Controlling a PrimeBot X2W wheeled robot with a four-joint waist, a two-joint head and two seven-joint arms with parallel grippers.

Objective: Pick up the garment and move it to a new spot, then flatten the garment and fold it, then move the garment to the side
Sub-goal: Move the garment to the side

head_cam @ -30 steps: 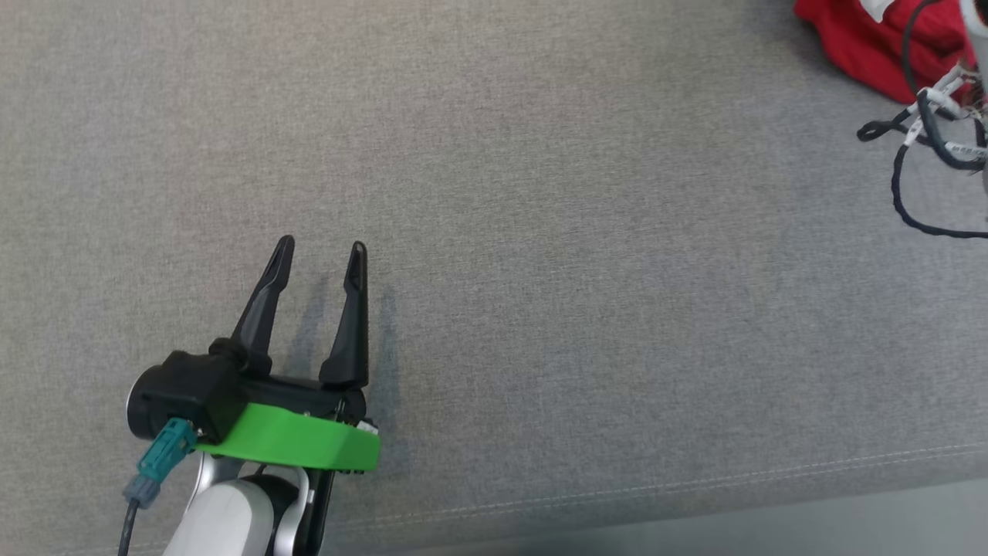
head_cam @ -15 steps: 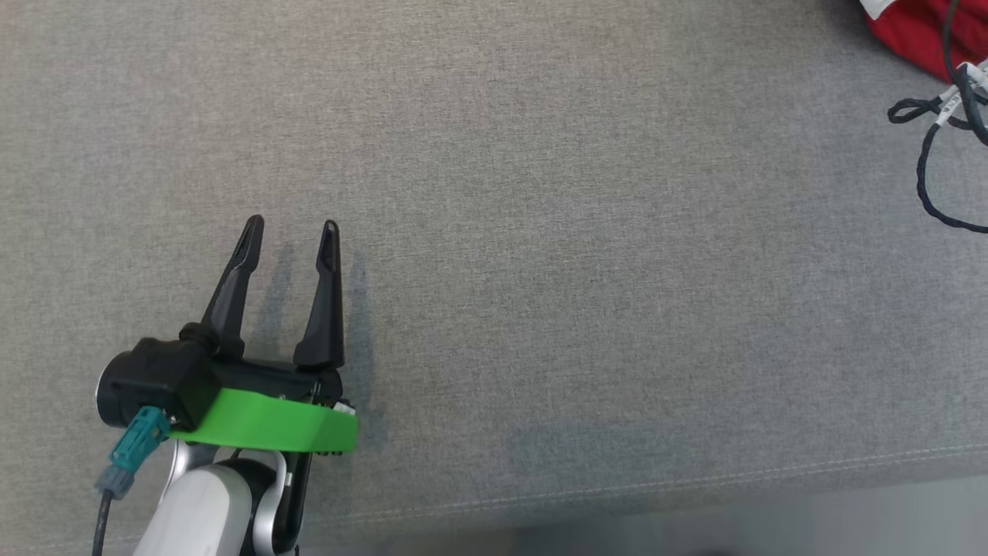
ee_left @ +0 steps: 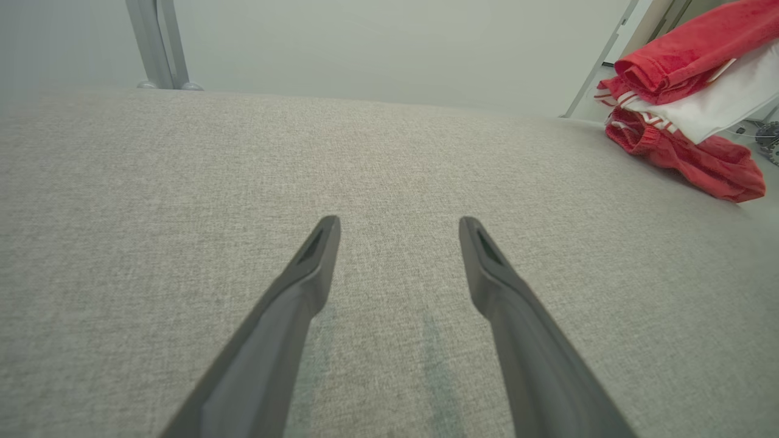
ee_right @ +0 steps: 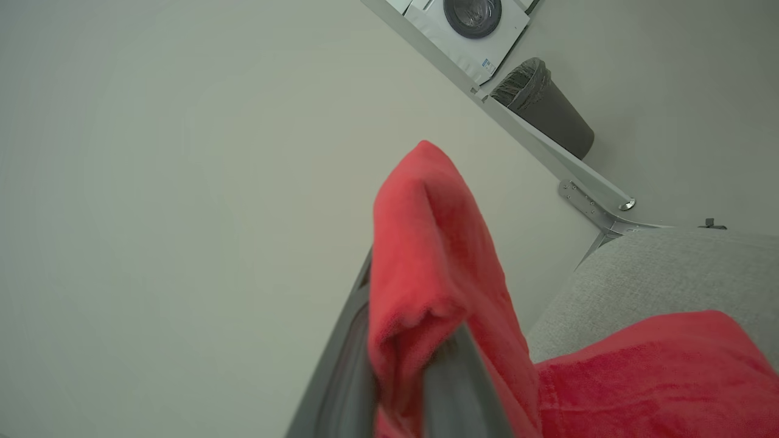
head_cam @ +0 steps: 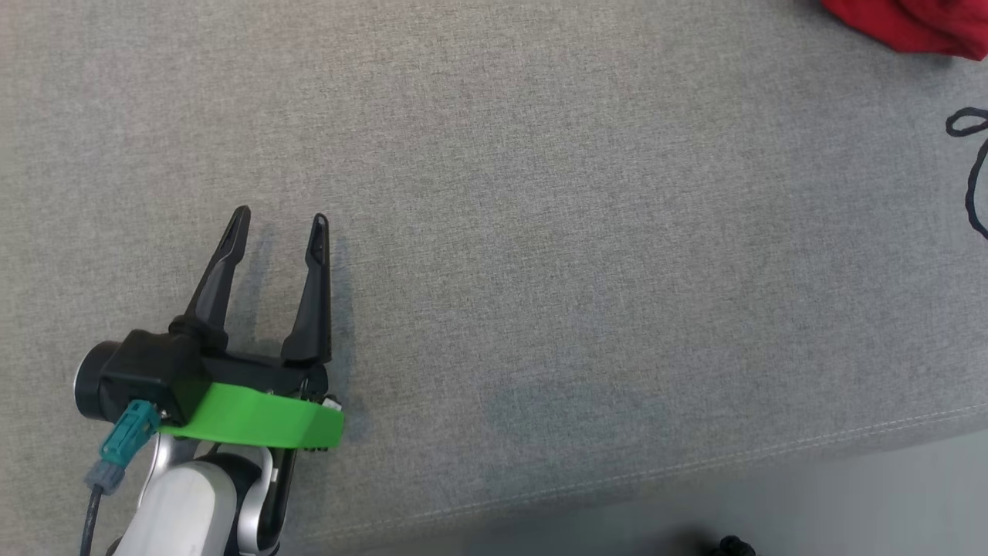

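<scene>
The garment (head_cam: 903,23) is red cloth with a white part, at the far right top corner of the head view. It lies bunched on the grey padded surface (head_cam: 540,232), with part of it raised off the surface. In the left wrist view the garment (ee_left: 681,152) sits far to the upper right. My right gripper (ee_right: 408,304) is shut on a fold of the garment (ee_right: 438,243), which drapes over its fingertips. My left gripper (head_cam: 278,220) rests open at the lower left with nothing between its fingers (ee_left: 316,255), far from the cloth.
A loop of black cable (head_cam: 969,154) hangs at the right edge. The surface's seamed front edge (head_cam: 695,463) borders pale floor. A washing machine (ee_right: 471,24) and a dark bin (ee_right: 544,103) stand on the floor beyond. Metal legs (ee_left: 155,42) rise at the far side.
The left gripper has shifted a little to the left, and the surface's front edge slants more. The right arm's cables have slid almost off the right edge. The left gripper stays open.
</scene>
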